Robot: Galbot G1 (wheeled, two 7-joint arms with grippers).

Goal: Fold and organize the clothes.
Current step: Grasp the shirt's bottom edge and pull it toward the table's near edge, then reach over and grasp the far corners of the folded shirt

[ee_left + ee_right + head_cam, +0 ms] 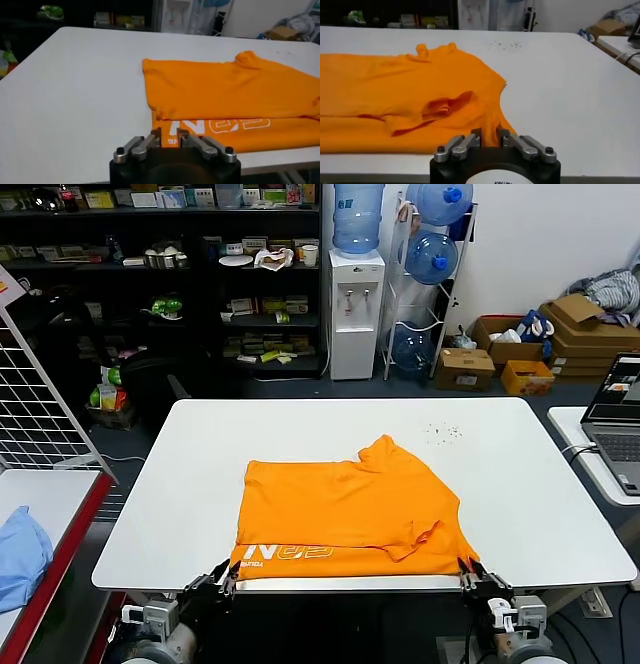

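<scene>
Storeroom backdrop: dark shelves of boxed goods along the far wall, a water cooler with spare bottles beside it, cardboard boxes on the floor to the right. A laptop sits on a side table at the right edge; a light blue cloth lies on a red-edged bench at the left.

White table, centre of the room, rounded corners, a scatter of small dark specks near its far right area.

T-shirt, bright orange, lying flat on the near half of the table and folded over on itself. The upper layer reaches back toward the table's middle, with a bump of fabric at its far edge. A lower strip along the near edge shows white lettering, upside down from the robot's side. A small fold of cloth sticks up near the right end.

Left gripper, at the table's near edge by the shirt's left corner. Fingers slightly parted, tips at the hem; nothing visibly clamped between them.

Right gripper, at the near edge by the shirt's right corner. Fingers parted a little, tips just at the fabric's edge, no cloth seen pinched.
</scene>
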